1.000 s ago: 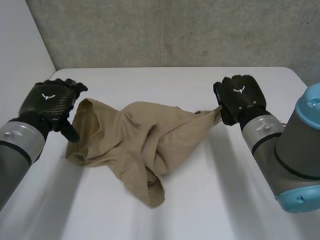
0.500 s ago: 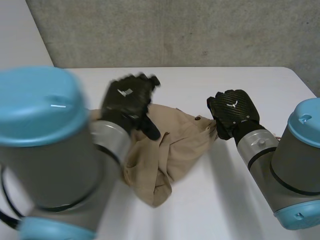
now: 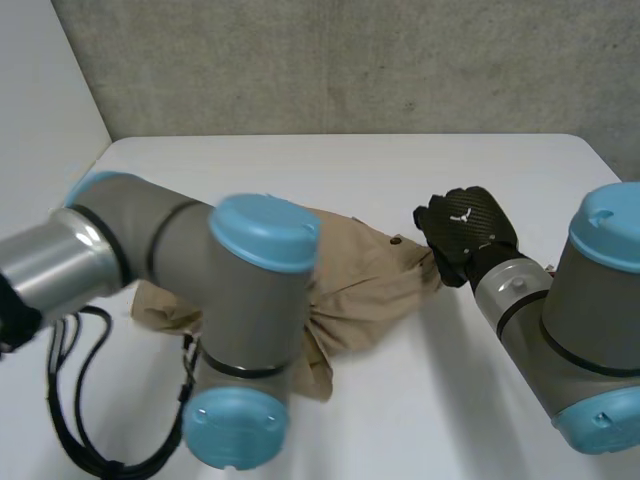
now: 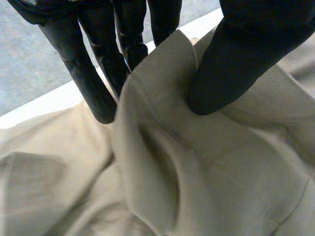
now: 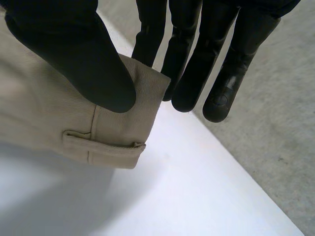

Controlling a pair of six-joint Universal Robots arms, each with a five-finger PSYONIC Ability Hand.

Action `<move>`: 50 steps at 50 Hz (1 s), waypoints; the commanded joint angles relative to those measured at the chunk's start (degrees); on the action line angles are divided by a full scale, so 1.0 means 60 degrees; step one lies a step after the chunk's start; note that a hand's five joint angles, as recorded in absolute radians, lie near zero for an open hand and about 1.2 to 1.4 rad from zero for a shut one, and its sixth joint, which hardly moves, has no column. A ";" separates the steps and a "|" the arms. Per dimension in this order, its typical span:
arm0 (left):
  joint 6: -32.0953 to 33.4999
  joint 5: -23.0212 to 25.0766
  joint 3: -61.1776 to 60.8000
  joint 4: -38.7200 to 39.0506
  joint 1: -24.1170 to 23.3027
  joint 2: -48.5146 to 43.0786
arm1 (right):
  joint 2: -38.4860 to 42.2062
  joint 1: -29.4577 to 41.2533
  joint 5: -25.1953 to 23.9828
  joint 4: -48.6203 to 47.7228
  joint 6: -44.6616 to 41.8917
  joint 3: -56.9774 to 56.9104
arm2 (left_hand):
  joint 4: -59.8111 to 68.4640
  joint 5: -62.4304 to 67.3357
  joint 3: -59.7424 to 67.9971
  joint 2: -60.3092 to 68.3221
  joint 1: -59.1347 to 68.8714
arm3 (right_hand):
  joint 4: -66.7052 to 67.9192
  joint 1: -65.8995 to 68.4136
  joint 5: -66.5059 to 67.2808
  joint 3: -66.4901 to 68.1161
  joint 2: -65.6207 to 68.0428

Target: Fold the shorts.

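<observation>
We see the tan shorts (image 3: pixel 365 275) bunched in the middle of the white table (image 3: pixel 420 165), with a rumpled part trailing toward 6 o'clock. At the heap's 3 o'clock end the right hand (image 3: pixel 462 232) has the waistband. In its wrist view the thumb lies on the face of the cloth just beside a belt loop (image 5: pixel 103 147), and the fingers (image 5: pixel 187 73) sit behind the edge, so the corner of the band is pinched between them. The left hand (image 4: pixel 236 54) nips a raised fold of the shorts between its thumb and its fingers (image 4: pixel 91 73), which stand behind the fold. In the head view the left arm (image 3: pixel 200 265) crosses above the heap's 9 o'clock half and covers much of it. A grey concrete wall (image 3: pixel 350 60) stands beyond the table at 12 o'clock.
</observation>
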 commanded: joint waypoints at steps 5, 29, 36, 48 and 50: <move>0.1205 0.2312 0.0542 0.0410 0.1934 0.1064 | 0.1165 0.0028 0.0124 0.0711 -0.0942 -0.3049 | 0.1983 0.2496 0.2143 0.1951 0.2462 | 0.1955 0.4085 0.2318 0.2059 0.2058; 0.0563 0.5858 0.1369 0.5318 0.3824 0.2894 | 0.0538 -0.0089 0.1180 -0.3292 0.1169 -0.5214 | 0.1983 0.2496 0.2143 0.1951 0.2462 | 0.1955 0.4085 0.2318 0.2059 0.2058; 0.0283 0.7248 -0.2187 0.5713 0.4118 0.3042 | 0.0420 -0.0191 0.0272 -0.1726 0.1169 -0.2929 | 0.1983 0.2496 0.2143 0.1951 0.2462 | 0.1955 0.4085 0.2318 0.2059 0.2058; 0.1381 0.7676 -0.5826 0.6549 0.4587 0.2983 | 0.0493 -0.0441 -0.0535 -0.0843 0.1140 0.0078 | 0.1765 0.2278 0.1925 0.1732 0.2244 | 0.1955 0.4085 0.2318 0.2059 0.2058; 0.1877 0.7661 -0.6191 0.6505 0.4573 0.3114 | 0.0478 -0.0426 -0.0579 -0.0843 0.1140 0.0254 | -0.0102 0.0410 0.0057 -0.0135 0.0376 | 0.1955 0.4085 0.2318 0.2059 0.2058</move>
